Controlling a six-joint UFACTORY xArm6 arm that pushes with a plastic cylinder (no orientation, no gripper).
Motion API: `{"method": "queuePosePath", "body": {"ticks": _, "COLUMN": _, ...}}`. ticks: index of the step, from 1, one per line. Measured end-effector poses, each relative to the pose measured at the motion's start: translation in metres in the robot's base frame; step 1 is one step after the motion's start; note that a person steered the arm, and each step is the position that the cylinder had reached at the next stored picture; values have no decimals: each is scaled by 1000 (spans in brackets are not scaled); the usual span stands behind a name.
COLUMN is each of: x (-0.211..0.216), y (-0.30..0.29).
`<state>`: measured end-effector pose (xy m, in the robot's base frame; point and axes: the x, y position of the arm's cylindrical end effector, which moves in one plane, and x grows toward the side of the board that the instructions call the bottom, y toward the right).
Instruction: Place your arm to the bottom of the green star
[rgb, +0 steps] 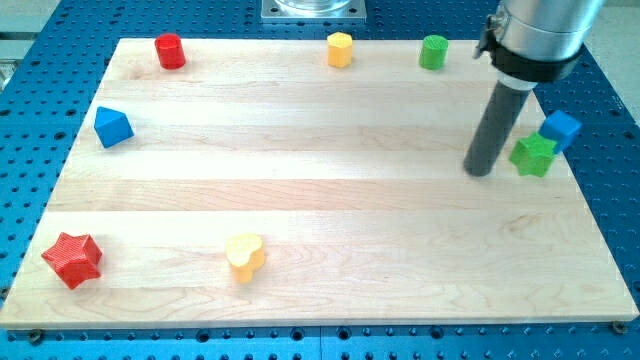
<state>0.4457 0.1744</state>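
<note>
— Camera view first (it is the only one). Where does the rod stand?

— The dark rod comes down from the view's top right, and its tip (481, 170) rests on the wooden counter (330, 190) near the right edge. No pincer shows; the arm ends in the plain rod, so open or closed cannot be told.

— And the green star?

— The green star (533, 155) lies close to the counter's right edge, at about three o'clock from the tip and just beside it, with a narrow gap between them. So the tip sits at the star's nine o'clock, not its six. A blue cube (561, 128) sits at the star's one o'clock, close against it.

— The rest?

— Along the twelve o'clock edge are a red cylinder (170, 50), a yellow hexagon-like block (340, 48) and a green cylinder (433, 51). A blue triangle (112, 126) lies toward nine o'clock. At the lower left are a red star (72, 260) and a yellow heart (245, 256).
</note>
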Motion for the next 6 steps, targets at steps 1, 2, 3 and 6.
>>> {"method": "queuePosePath", "body": {"ticks": 1, "x": 14, "y": -54}}
{"method": "queuePosePath", "body": {"ticks": 2, "x": 33, "y": -21}}
{"method": "queuePosePath", "body": {"ticks": 3, "x": 57, "y": 45}}
{"method": "queuePosePath", "body": {"ticks": 6, "x": 78, "y": -14}}
